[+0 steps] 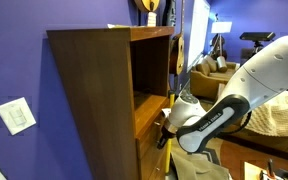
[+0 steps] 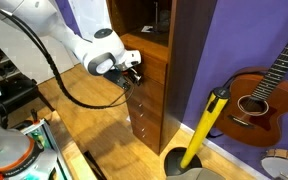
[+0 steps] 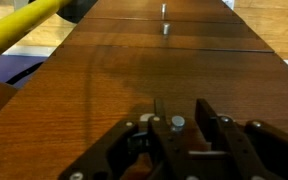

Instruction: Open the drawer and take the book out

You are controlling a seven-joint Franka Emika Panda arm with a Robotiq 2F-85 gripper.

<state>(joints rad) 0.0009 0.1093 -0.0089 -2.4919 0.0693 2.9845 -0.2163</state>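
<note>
The drawer has a plain brown wooden front, seen close up in the wrist view. It sits flush with the other fronts and looks closed. It is the second drawer from the top of the cabinet in an exterior view. My gripper is open, with the drawer's small silver knob between its fingers, close to one finger. The gripper is pressed up to the drawer front in both exterior views. The book is hidden.
The tall dark brown cabinet has an open shelf compartment above the drawers. Lower drawers carry knobs. A yellow pole on a dark base and a guitar stand beside the cabinet. A sofa is behind.
</note>
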